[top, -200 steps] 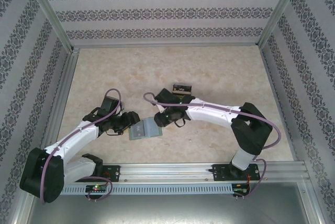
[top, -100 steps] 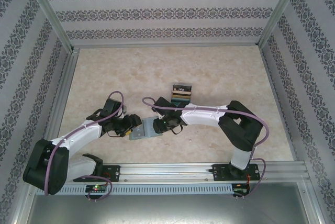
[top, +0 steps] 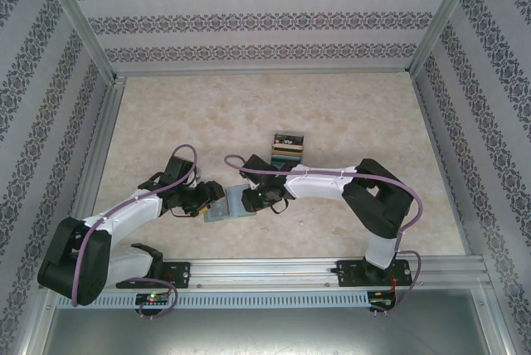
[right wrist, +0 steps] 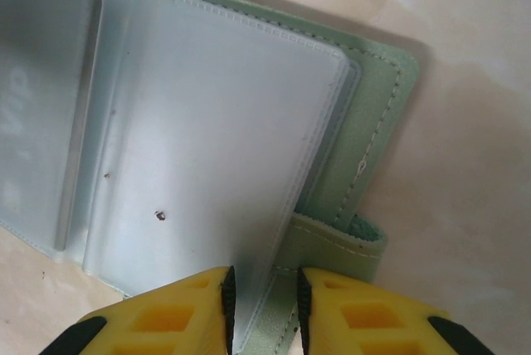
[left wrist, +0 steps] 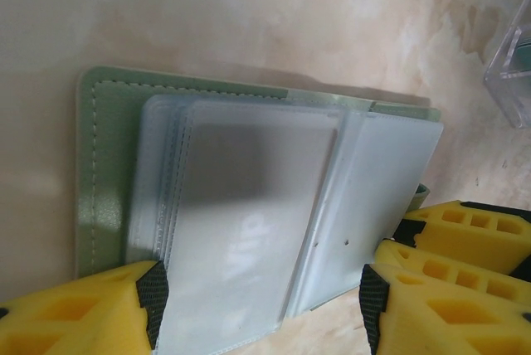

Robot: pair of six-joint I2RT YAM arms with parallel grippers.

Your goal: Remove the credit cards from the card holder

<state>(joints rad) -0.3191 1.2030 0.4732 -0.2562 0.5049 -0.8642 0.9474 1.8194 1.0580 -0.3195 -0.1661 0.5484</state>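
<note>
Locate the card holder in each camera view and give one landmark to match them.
Top external: card holder sits low centre, near the table's front edge.
Left wrist: card holder fills the middle, lying open with its clear sleeves up and its stitched green cover at the left.
Right wrist: card holder takes up the upper left and centre, with its stitched cover edge on the right.
Shared landmark: the beige marbled table under it.
</note>
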